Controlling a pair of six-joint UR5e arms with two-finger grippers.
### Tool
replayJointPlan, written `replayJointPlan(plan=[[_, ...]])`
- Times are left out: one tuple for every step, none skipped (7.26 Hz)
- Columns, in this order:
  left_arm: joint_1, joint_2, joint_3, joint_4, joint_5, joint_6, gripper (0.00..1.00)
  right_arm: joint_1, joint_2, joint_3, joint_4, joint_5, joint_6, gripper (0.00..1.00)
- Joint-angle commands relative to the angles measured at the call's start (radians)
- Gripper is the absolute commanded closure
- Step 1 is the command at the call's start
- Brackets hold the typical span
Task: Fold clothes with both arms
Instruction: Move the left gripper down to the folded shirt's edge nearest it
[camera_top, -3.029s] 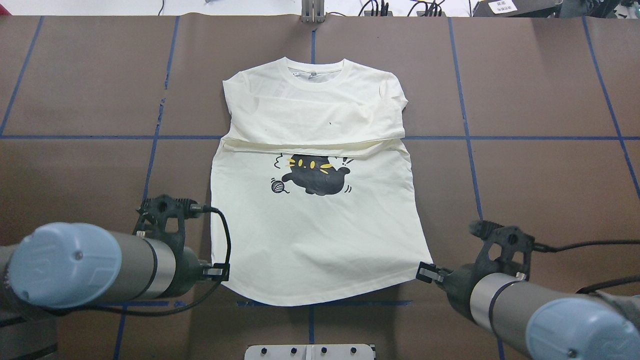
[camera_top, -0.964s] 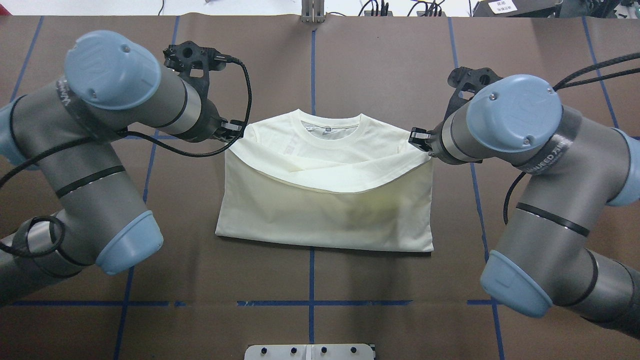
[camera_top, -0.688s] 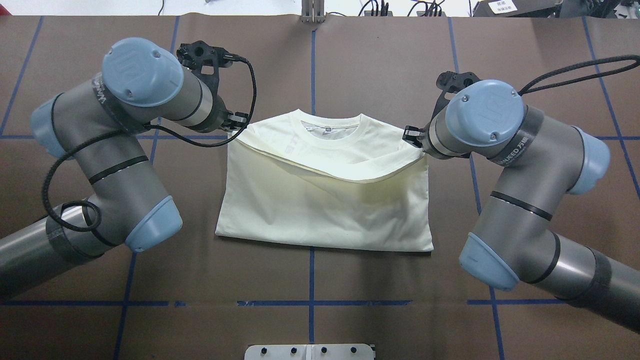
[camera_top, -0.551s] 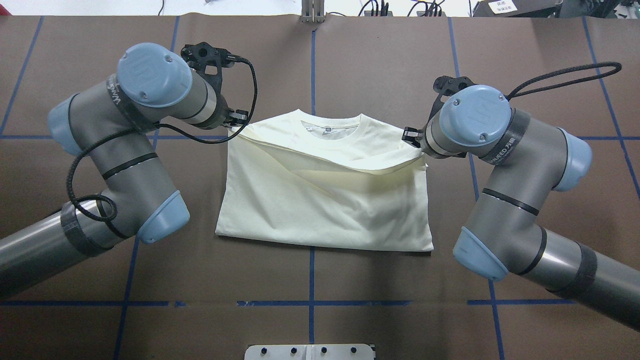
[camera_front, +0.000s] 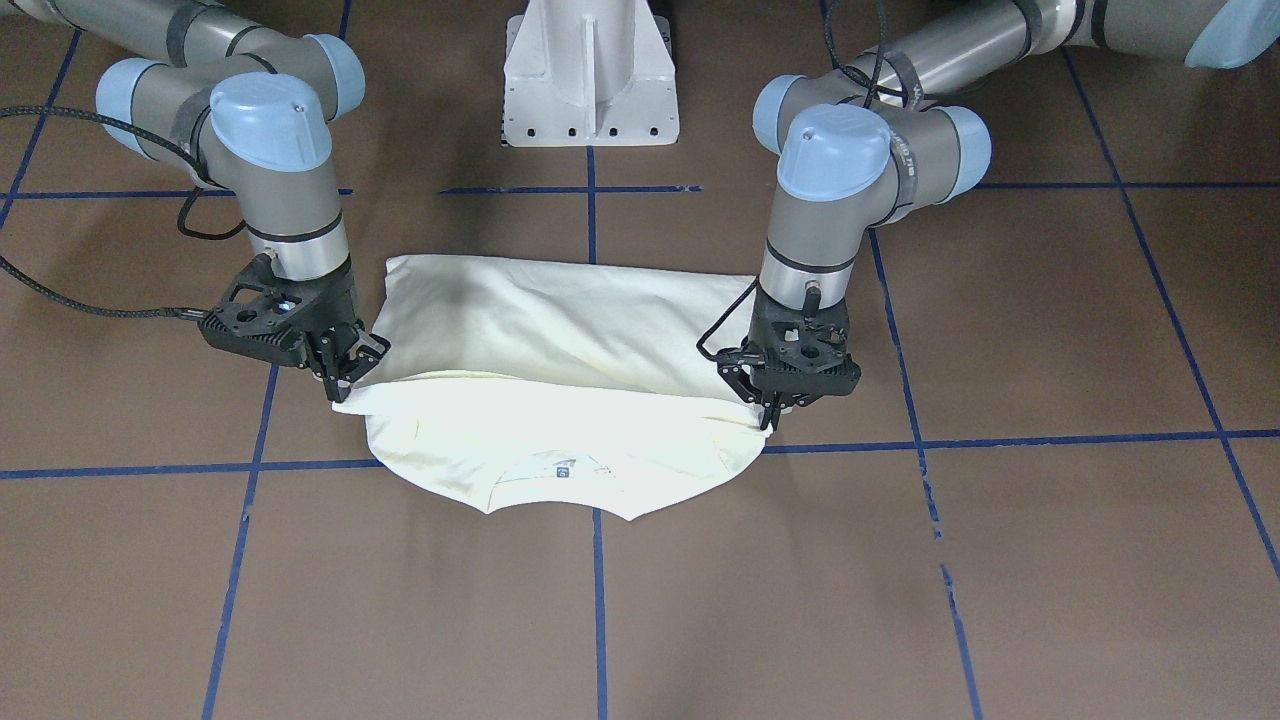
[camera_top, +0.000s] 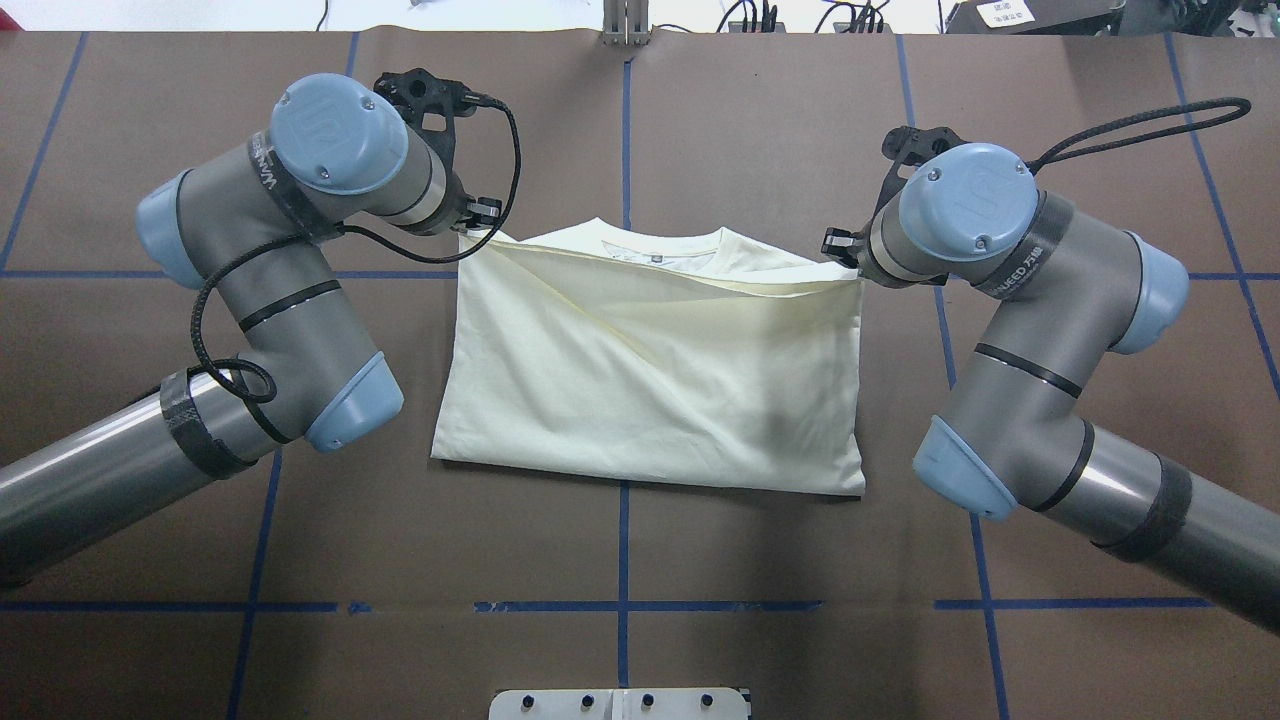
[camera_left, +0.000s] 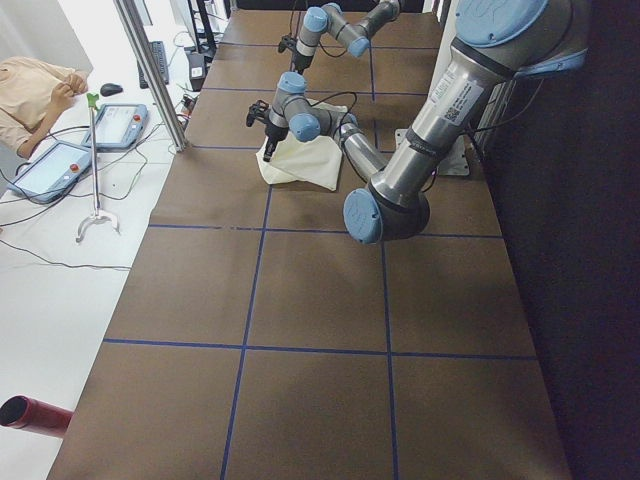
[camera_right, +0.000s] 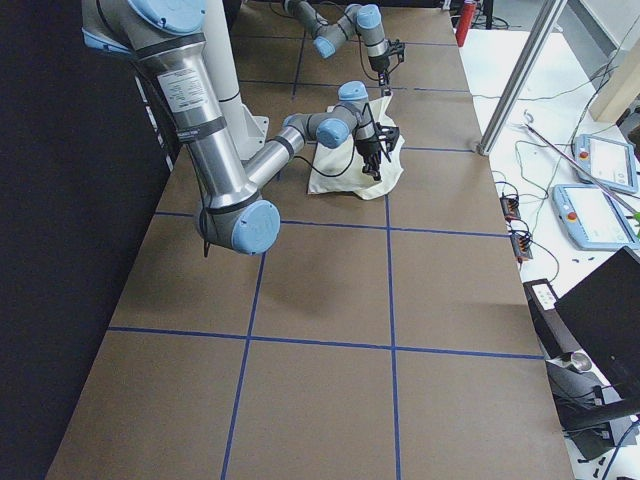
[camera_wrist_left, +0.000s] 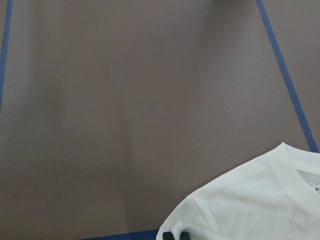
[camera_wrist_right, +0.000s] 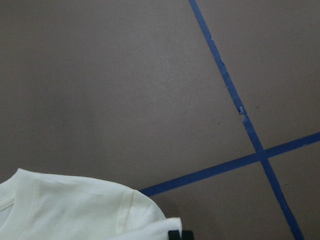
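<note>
Nearest the robot, the T-shirt (camera_top: 650, 380) shows its folded edge flat on the brown table (camera_top: 620, 560), dead centre. Farther out, the left gripper (camera_top: 478, 225) and the right gripper (camera_top: 840, 255) each clamp a hem corner, with the top layer stretched between them. Beyond that, the collar (camera_top: 665, 240) peeks out.

Your left arm (camera_top: 270, 310) and right arm (camera_top: 1030, 340) bent at elbows, wrists turned straight down — left tool (camera_front: 769, 418), right tool (camera_front: 341, 386) both low, well apart, each pinched closed on T-shirt (camera_front: 560, 330) hem corner.
</note>
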Motion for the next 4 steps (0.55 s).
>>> replayJointPlan(plan=[[0.002,-0.029,0.072,-0.010,0.001,-0.001,1.00,-0.014,-0.008,-0.024,-0.002,-0.009,-0.003,1.00],[0.003,-0.024,0.094,-0.036,0.001,-0.001,1.00,-0.027,-0.007,-0.045,0.002,-0.009,-0.003,1.00],[0.006,-0.021,0.116,-0.043,0.001,-0.001,1.00,-0.033,-0.007,-0.062,0.004,-0.010,-0.006,1.00],[0.017,-0.014,0.122,-0.069,0.002,-0.003,0.73,-0.033,-0.007,-0.077,0.004,-0.013,-0.028,0.79]])
